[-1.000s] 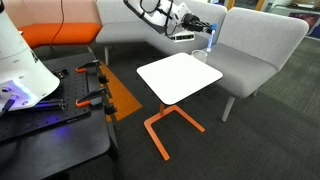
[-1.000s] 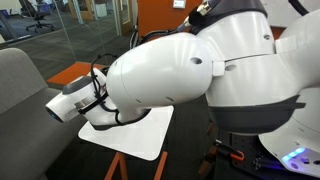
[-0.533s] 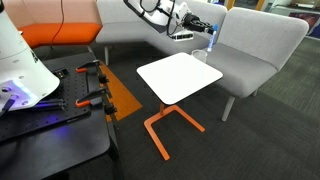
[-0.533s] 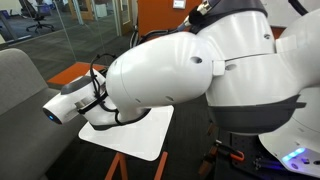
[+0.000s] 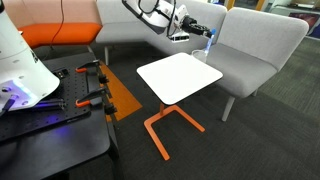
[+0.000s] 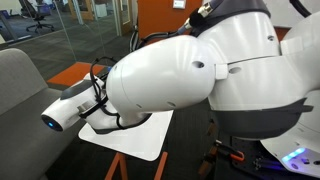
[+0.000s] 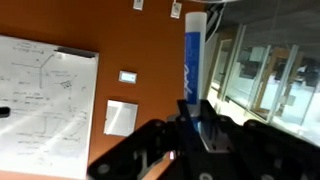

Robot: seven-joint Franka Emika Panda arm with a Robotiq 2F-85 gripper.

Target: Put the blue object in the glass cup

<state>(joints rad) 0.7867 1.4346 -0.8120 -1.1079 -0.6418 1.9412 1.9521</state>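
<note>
My gripper [image 5: 205,29] is held in the air above the grey sofa, beyond the white table [image 5: 180,75]. It is shut on the blue object [image 5: 210,36], a thin blue marker-like stick. In the wrist view the blue object [image 7: 193,55] stands upright between the dark fingers [image 7: 183,122] of the gripper [image 7: 196,120], with an orange wall behind it. A glass cup shows in one exterior view. In an exterior view my white arm [image 6: 170,75] fills the frame and hides the gripper.
A grey sofa [image 5: 255,45] runs behind the white table, whose top is bare and whose legs [image 5: 165,125] are orange. An orange seat [image 5: 60,35] is at the back. A black bench [image 5: 50,110] with tools stands in front. The table also shows under my arm [image 6: 135,135].
The gripper with the blue object has moved down slightly and tilted. In an exterior view the arm's end has swung down and to the left.
</note>
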